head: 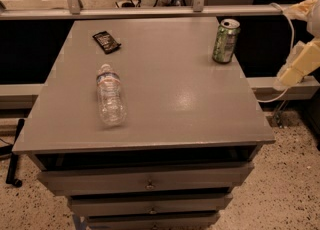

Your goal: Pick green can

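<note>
So the can (226, 41) is standing upright on the desk (175, 99), up near the desk's back right corner. It's green with a silver top and nothing is touching it. The claw (298, 65) is off the desk's right edge, hanging out past that same corner and well apart from everything on the desk. It's only partly in view, but it's open. A clear bottle (110, 95) lies on its side on the desk's left half, cap toward the back. A dark wrapper (106, 42) sits flat near the desk's back left. Drawers (150, 179) run down the desk's front.
</note>
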Controlling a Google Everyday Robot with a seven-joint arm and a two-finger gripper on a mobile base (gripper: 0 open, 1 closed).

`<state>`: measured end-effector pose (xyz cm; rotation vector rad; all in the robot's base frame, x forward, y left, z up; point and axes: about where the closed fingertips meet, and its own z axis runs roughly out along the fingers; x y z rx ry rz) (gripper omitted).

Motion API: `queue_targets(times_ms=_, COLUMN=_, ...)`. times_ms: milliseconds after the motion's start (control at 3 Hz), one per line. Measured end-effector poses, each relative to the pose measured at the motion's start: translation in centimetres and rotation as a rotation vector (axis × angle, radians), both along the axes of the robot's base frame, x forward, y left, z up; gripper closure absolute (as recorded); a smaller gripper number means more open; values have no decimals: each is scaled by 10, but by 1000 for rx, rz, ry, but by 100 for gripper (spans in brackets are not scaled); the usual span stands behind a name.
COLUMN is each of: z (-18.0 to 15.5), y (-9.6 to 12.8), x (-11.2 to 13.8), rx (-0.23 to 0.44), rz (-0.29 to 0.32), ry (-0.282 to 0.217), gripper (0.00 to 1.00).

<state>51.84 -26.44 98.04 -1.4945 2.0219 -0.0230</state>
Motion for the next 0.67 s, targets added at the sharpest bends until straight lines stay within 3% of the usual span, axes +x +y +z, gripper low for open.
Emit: queue_targets(times_ms=667, z=-30, y=-37, x=112, rx=268, rz=-60, ry=-72, gripper=0)
